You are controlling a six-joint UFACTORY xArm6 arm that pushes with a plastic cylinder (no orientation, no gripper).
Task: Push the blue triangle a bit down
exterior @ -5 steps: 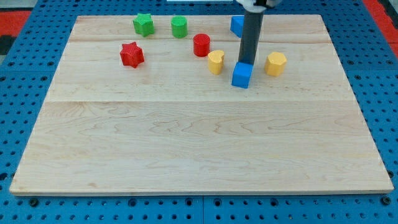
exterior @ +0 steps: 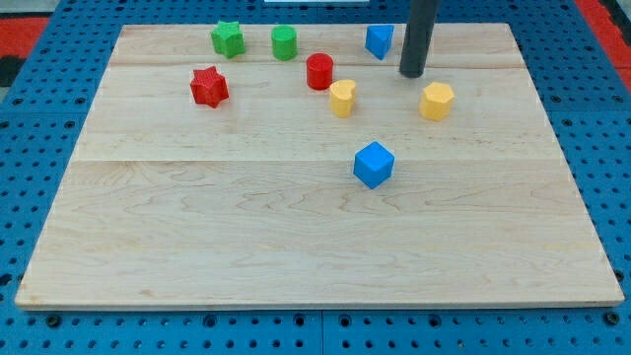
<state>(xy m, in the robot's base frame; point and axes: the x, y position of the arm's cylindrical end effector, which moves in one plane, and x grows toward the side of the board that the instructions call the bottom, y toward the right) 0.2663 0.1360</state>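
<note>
The blue triangle lies near the view's top edge of the wooden board, right of centre. My tip stands just right of and a little below it, apart from it, with a small gap. A blue cube lies well below my tip, near the board's middle. A yellow hexagonal block lies below and right of my tip, and a yellow heart-shaped block lies below and left of it.
A red cylinder sits left of the yellow heart. A red star lies further left. A green star and a green cylinder sit along the top edge. Blue pegboard surrounds the board.
The blue cube has slid down and slightly left, away from the yellow blocks. My tip has moved up and to the right, off the cube, to beside the blue triangle.
</note>
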